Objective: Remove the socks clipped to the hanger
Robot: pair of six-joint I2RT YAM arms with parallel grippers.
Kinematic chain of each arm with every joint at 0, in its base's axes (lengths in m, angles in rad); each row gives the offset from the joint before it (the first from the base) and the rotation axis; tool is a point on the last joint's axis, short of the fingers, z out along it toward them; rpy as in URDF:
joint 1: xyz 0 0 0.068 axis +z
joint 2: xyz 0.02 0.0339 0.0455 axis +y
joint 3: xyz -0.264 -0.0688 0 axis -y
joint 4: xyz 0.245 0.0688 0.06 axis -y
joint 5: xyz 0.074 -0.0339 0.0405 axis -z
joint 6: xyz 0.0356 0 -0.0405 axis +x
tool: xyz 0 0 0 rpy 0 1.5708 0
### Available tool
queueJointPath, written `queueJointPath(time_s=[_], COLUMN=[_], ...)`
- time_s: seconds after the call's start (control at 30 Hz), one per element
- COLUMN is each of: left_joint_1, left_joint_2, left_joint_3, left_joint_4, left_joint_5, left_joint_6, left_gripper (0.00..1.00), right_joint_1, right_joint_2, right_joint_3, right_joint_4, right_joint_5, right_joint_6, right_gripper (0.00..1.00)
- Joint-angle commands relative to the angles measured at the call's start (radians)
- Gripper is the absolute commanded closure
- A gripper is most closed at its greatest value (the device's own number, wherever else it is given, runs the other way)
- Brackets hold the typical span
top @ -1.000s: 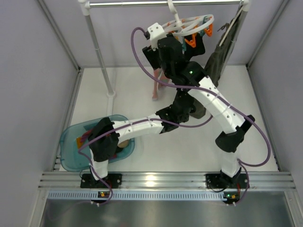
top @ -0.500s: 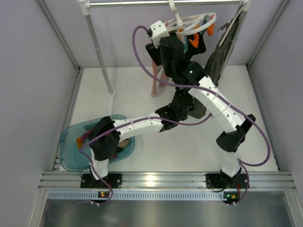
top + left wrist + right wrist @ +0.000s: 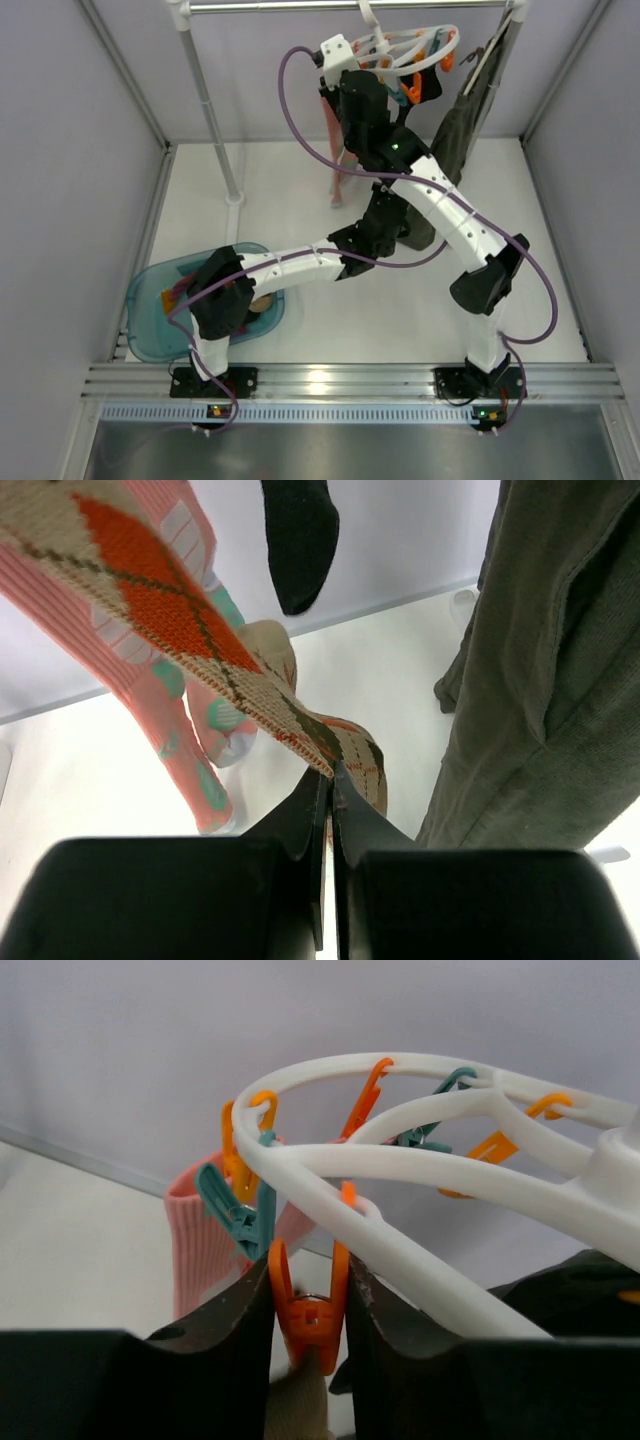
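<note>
The white oval hanger (image 3: 412,42) hangs from the top rail, with orange and teal clips. My right gripper (image 3: 308,1310) is up at the hanger (image 3: 430,1165), its fingers pressed on both sides of an orange clip (image 3: 306,1310) that holds a beige sock cuff (image 3: 298,1405). My left gripper (image 3: 331,777) is lower down, shut on the beige and orange argyle sock (image 3: 190,620), which runs taut up and left. A pink sock with teal patches (image 3: 185,750) and a black sock (image 3: 300,540) hang behind it. The pink sock also shows in the top view (image 3: 335,150).
A dark olive garment (image 3: 545,680) hangs just right of my left gripper, on a slim hanger (image 3: 480,60). A teal bin (image 3: 150,315) holding items sits by the left arm's base. The rack's upright pole (image 3: 212,115) stands at the back left.
My right gripper has shifted back toward the rail at the hanger, and the hanger has tilted with it. The pink sock has swung to the right. The left arm has barely moved.
</note>
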Motion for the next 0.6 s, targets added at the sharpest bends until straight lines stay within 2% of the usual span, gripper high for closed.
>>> queueJointPath(time_s=[0.0, 0.03, 0.07, 0.17, 0.27, 0.33, 0.4, 0.47, 0.5, 0.57], left_joint_1=[-0.003, 0.0, 0.003, 0.028, 0.066, 0.074, 0.075, 0.083, 0.089, 0.12], left_joint_2=[-0.027, -0.027, -0.03, -0.052, -0.144, -0.259, -0.345, -0.449, -0.477, -0.565], left_joint_3=[-0.011, -0.013, -0.025, -0.072, -0.198, -0.301, -0.345, -0.369, -0.367, -0.378], left_joint_4=[0.046, 0.046, 0.044, 0.041, 0.036, 0.009, -0.124, -0.261, -0.442, -0.584], left_joint_5=[0.017, 0.013, 0.013, 0.01, -0.012, -0.06, -0.127, -0.187, -0.232, -0.258], left_joint_6=[-0.011, -0.011, -0.017, -0.069, -0.156, -0.189, -0.267, -0.368, -0.412, -0.535], left_gripper=[1.0, 1.0, 1.0, 1.0, 1.0, 1.0, 1.0, 1.0, 1.0, 1.0], right_joint_1=[-0.018, -0.018, -0.019, -0.019, -0.034, -0.056, -0.077, -0.114, -0.128, -0.168], right_joint_2=[0.017, 0.018, 0.017, -0.009, -0.057, -0.094, -0.133, -0.158, -0.176, -0.192], right_joint_3=[0.036, 0.035, 0.032, -0.006, -0.063, -0.107, -0.144, -0.197, -0.21, -0.244], right_joint_4=[0.111, 0.114, 0.117, 0.122, 0.12, 0.106, 0.103, 0.112, 0.117, 0.131], right_joint_5=[0.002, 0.002, 0.0, -0.044, -0.147, -0.28, -0.455, -0.565, -0.679, -0.76], right_joint_6=[-0.012, -0.013, -0.009, 0.025, 0.092, 0.151, 0.194, 0.255, 0.278, 0.32], right_gripper=[0.77, 0.85, 0.86, 0.85, 0.85, 0.82, 0.8, 0.79, 0.77, 0.66])
